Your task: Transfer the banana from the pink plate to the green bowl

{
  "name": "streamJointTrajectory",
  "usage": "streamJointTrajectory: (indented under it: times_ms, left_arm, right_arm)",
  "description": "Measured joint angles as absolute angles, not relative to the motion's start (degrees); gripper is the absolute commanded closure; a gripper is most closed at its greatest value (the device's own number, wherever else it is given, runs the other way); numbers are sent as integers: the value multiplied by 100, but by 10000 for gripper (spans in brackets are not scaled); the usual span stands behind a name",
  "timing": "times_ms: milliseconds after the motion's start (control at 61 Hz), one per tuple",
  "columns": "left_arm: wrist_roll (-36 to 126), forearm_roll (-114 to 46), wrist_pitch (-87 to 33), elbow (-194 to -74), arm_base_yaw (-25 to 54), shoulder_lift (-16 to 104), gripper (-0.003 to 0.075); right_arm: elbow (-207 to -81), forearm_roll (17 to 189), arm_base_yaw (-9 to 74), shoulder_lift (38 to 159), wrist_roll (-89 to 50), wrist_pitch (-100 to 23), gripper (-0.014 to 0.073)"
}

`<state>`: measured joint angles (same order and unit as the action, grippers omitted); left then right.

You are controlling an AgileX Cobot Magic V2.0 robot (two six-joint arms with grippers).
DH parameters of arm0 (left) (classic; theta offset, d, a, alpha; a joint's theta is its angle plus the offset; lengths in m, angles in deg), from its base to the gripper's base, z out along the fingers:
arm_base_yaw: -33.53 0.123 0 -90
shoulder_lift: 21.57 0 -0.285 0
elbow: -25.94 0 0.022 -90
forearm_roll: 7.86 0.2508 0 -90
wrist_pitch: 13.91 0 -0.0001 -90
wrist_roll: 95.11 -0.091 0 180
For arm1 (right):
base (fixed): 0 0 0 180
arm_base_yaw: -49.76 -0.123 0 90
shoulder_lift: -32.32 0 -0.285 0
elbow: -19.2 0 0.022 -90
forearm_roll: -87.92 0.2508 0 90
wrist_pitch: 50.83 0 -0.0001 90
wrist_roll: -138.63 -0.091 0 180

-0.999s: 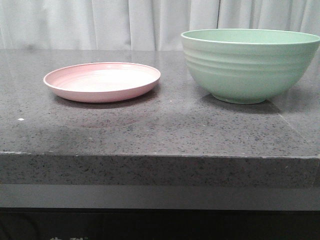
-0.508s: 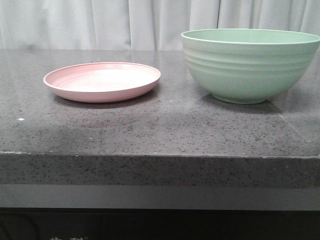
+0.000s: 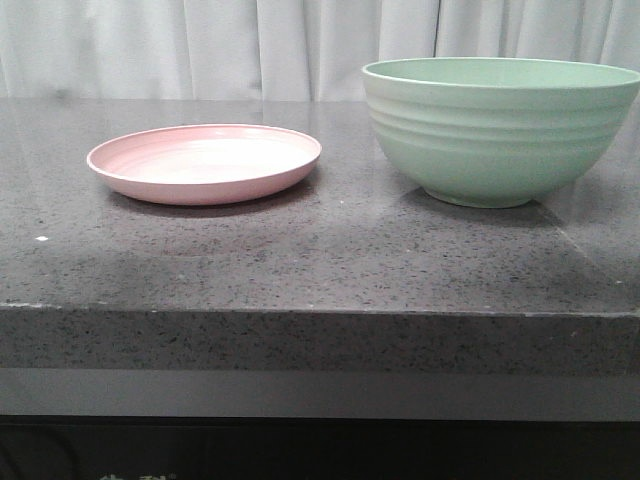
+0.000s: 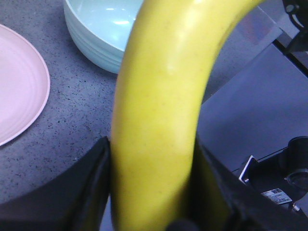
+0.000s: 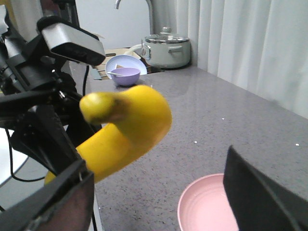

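The left pincer (image 4: 154, 211) is clamped on the banana (image 4: 161, 110), its two dark fingers (image 4: 91, 187) pressed against either side of the yellow fruit near its lower part. The banana curves up and away from the fingers and fills the middle of the left wrist view. In the right wrist view the same banana (image 5: 127, 130) hangs in the air off the counter's edge, its brownish tip showing, with the left arm's dark frame behind it.

The right pincer (image 5: 159, 192) stands wide open with nothing between its two fingers (image 5: 262, 197).

The pink plate (image 3: 205, 162) lies bare on the grey speckled counter (image 3: 320, 260). The green bowl (image 3: 500, 130) stands on the same counter, to the right of the plate and apart from it in the front view. From the left wrist, the banana is off the plate (image 4: 19, 91) and short of the bowl (image 4: 103, 29), held above the counter's edge (image 4: 72, 120) between them.
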<state>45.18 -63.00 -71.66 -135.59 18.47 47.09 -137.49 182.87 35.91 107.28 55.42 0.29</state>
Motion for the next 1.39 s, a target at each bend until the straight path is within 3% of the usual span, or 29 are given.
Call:
streamJointTrajectory:
  times_ms: [393,868,999,1245,1392]
  left_arm:
    - [4518,-6300,-7141,-13559,1847,4709,552]
    - [4516,-6300,-7129,-13559,1847,4709,552]
    - [4516,-6300,-7129,-13559,1847,4709,552]
    - [4506,-6300,-7140,-13559,1847,4709,552]
    - [4506,-6300,-7140,-13559,1847,4709,552]
  right_arm:
    - [-14422,18860,2812,12018,5619,412,25]
    - [-14809,18891,2519,12515,5645,562,28]
    - [-14904,18904,2519,12515,5645,562,107]
    - [-14925,18919,2519,12527,5645,562,358]
    - [-14925,18919,2519,12527,5645,562,385]
